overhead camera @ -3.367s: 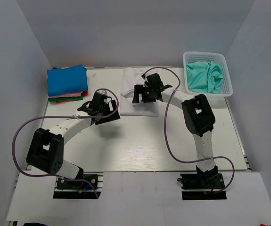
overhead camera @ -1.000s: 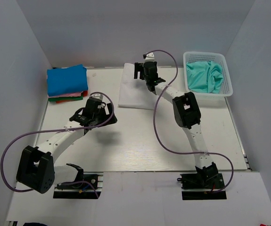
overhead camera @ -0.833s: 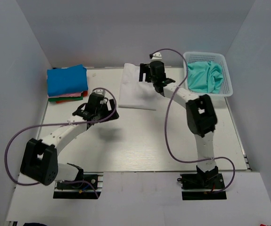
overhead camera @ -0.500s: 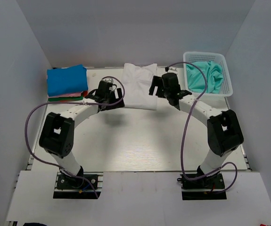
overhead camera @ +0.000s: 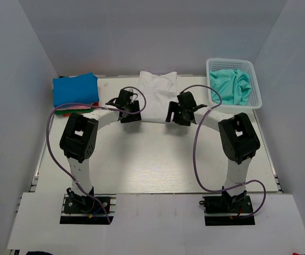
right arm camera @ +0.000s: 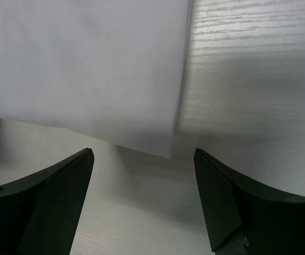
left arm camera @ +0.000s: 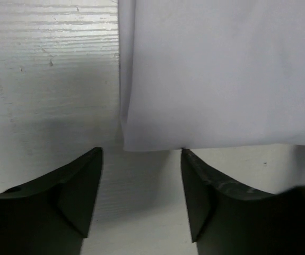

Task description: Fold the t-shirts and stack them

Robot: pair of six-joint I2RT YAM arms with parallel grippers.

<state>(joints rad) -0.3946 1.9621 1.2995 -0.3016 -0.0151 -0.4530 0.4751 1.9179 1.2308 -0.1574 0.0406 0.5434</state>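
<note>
Left fingers (left arm camera: 75, 199) spread, nothing between, tips at white t-shirt's (overhead camera: 156, 98) near left corner. Right fingers (right arm camera: 51, 191) spread likewise at its near right corner. Shirt flat on worktop (overhead camera: 152, 159), 12 o'clock. Folded stack (overhead camera: 75, 91), blue topmost, 10 o'clock. Teal t-shirt (overhead camera: 229, 85) in basket (overhead camera: 258, 102), 2 o'clock.

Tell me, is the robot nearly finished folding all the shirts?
Partly. Done: a folded stack at the far left, blue on top, with pink, red and green edges beneath. In hand: the white t-shirt looks partly folded mid-table; the left gripper and right gripper stand open at its near corners, not yet gripping. Left: the teal t-shirt sits crumpled in the basket.
</note>
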